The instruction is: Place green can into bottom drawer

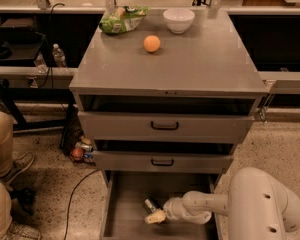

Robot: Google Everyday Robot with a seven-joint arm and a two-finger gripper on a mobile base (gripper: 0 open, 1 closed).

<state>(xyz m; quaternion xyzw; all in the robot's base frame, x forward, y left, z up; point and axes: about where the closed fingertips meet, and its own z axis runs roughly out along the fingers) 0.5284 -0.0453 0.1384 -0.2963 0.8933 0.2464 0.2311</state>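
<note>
Arm (pixel 206 204) reaches in from right, low. Claw (pixel 155 216) inside bottom drawer (pixel 124 204), near floor's middle. Green can (pixel 150 204) right at claw tip, within drawer walls. Claw spread fully open. Bottom drawer pulled fully out, two upper drawers slightly ajar. Bench (pixel 200 59) top carries orange (pixel 151 43), white bowl (pixel 178 20), green snack bag (pixel 122 20).

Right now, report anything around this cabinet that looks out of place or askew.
Two things. The green can appears to lie tipped on the floor of the bottom drawer, not upright, right beside the gripper. Some small cans also sit in a dark mesh bag on the ground left of the cabinet.
</note>
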